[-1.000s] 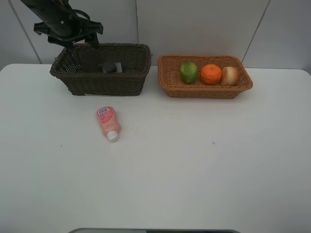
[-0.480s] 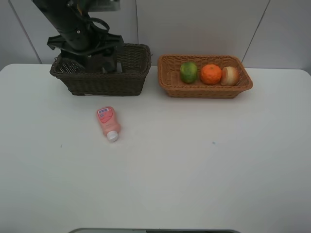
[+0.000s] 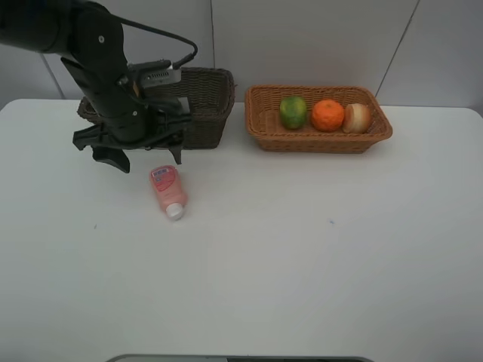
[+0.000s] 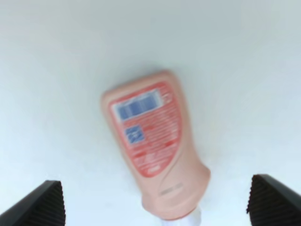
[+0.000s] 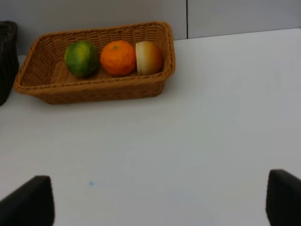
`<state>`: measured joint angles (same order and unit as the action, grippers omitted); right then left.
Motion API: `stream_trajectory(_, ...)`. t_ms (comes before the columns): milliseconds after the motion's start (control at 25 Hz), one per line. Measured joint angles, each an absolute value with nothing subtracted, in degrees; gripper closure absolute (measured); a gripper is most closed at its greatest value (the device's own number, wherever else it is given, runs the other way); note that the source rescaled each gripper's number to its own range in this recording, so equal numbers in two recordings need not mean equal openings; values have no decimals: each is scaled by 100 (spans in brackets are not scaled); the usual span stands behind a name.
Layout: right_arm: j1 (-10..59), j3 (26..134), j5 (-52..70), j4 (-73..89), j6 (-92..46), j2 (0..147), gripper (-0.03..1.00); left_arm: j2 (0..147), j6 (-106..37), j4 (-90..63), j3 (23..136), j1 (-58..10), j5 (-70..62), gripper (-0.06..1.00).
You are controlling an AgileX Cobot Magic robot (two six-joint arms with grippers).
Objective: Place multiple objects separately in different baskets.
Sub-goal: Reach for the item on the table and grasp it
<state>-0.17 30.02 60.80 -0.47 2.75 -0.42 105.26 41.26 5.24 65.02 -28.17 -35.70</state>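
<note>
The pink white-capped tube (image 3: 167,190) lies on the white table in front of the dark brown basket (image 3: 207,113). My left gripper (image 3: 145,157) hovers open just behind and above it; in the left wrist view the tube (image 4: 153,146) lies between the spread fingertips of this gripper (image 4: 157,207). The light tan basket (image 3: 317,142) holds the green fruit (image 3: 293,111), the tangerine (image 3: 327,115) and the peach-like fruit (image 3: 356,118). My right gripper (image 5: 155,202) is open and empty. The pump bottle and the cup are hidden.
The left arm covers most of the dark basket's inside. The right wrist view shows the tan basket (image 5: 94,92) with the three fruits and a corner of the dark basket (image 5: 7,56). The white table (image 3: 302,249) reaches the front edge.
My left arm has moved from over the dark basket forward and down to just above the pink tube. The tube and the fruits have not moved.
</note>
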Motion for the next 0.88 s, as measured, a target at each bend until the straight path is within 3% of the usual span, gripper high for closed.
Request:
stream_trajectory(280, -17, 3002, 6080, -47, 275, -42, -3, 10746, 4939, 547, 6454, -2817, -3345, -6)
stream_trajectory(880, -17, 3002, 6080, -47, 275, -42, -3, 11434, 5253, 549, 6485, -2817, -2965, -6)
